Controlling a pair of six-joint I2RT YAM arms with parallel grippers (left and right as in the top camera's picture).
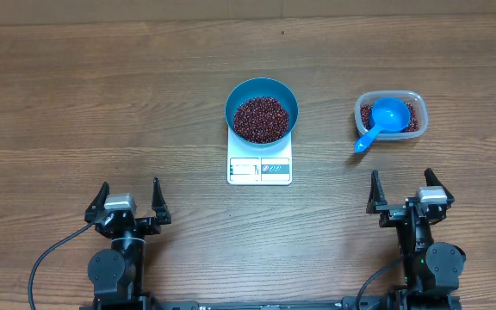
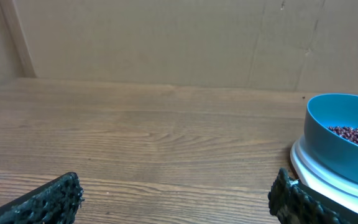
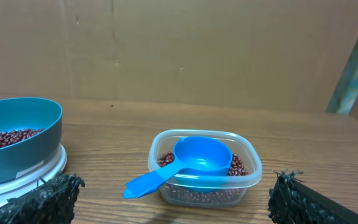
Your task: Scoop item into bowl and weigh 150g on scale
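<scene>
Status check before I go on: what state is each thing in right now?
bowl: on the scale, partly filled with beans
scale: carrying the bowl, display unreadable
tub: open, holding beans and the scoop
scoop: empty, lying in the tub, handle over the rim
left end effector: open, empty
right end effector: open, empty

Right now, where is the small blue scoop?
In the overhead view the scoop lies in the clear tub on the robot's right side, handle poking over the rim toward the scale, which carries the blue bowl.
</scene>
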